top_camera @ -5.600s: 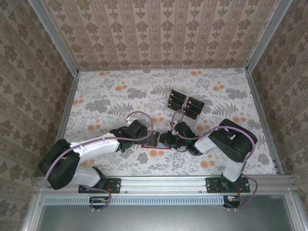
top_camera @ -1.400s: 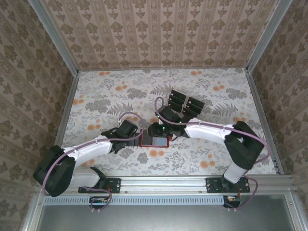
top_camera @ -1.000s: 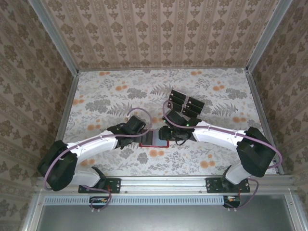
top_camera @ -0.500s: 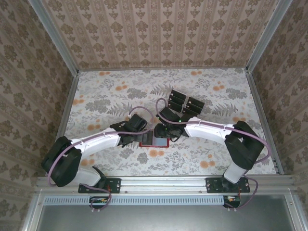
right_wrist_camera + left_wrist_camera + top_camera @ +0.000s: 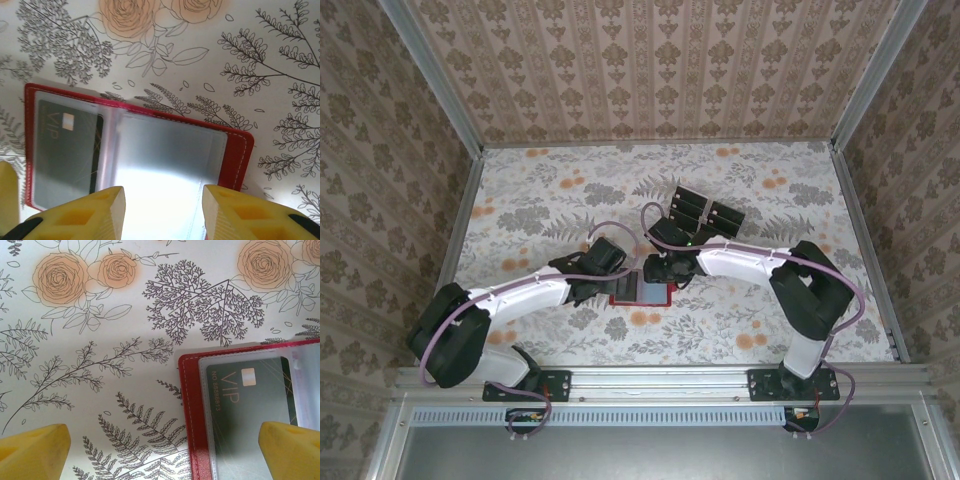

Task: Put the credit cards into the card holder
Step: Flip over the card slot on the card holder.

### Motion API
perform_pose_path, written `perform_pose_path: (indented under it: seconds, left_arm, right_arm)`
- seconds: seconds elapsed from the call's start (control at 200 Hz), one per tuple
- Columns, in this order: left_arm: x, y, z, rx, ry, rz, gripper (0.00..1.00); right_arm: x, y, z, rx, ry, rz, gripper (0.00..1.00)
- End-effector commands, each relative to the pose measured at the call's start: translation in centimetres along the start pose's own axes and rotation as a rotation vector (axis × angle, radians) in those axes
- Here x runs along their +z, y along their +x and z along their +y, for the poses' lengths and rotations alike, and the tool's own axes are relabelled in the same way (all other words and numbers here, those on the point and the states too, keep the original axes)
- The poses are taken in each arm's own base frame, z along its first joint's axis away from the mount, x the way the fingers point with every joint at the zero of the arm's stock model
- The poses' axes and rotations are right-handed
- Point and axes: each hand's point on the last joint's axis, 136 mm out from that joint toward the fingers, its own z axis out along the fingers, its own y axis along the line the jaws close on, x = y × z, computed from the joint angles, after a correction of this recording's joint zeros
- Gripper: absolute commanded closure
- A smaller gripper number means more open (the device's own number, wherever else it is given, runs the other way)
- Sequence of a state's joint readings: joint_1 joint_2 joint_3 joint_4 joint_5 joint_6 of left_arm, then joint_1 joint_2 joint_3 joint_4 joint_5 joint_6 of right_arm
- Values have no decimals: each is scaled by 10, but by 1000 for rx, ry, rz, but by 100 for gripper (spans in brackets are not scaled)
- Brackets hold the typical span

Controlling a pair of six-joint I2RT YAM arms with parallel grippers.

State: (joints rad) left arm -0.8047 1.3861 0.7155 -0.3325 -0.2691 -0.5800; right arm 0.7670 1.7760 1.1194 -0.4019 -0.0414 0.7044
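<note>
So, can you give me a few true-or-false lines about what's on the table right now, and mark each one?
The red card holder lies open on the flowered table. True.
A dark VIP card sits in one of its clear sleeves. True.
The second sleeve holds a card too. False: it looks empty, with only glare on the plastic.
The left tool is clamped shut. False: its yellow fingers stand wide apart.
More black cards lie farther back on the table. True.
</note>
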Motion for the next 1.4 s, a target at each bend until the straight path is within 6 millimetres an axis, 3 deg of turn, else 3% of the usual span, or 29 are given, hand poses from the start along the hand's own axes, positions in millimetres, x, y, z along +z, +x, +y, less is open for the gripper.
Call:
perform_pose_path:
  seconds: [0.0, 0.335, 0.815, 1.395]
  left_arm:
    - [-1, -1, 1, -15, -13, -24, 0]
    - [-7, 4, 0, 3, -20, -41, 0]
    - [-11, 11, 0, 5, -16, -55, 0]
    - [-8, 17, -1, 16, -2, -57, 0]
  right_arm:
    - [6, 5, 1, -35, 0, 51, 55]
    - [12, 6, 6, -42, -22, 66, 55]
    - [-10, -3, 12, -49, -43, 23, 55]
    - [24, 4, 11, -34, -28, 91, 55]
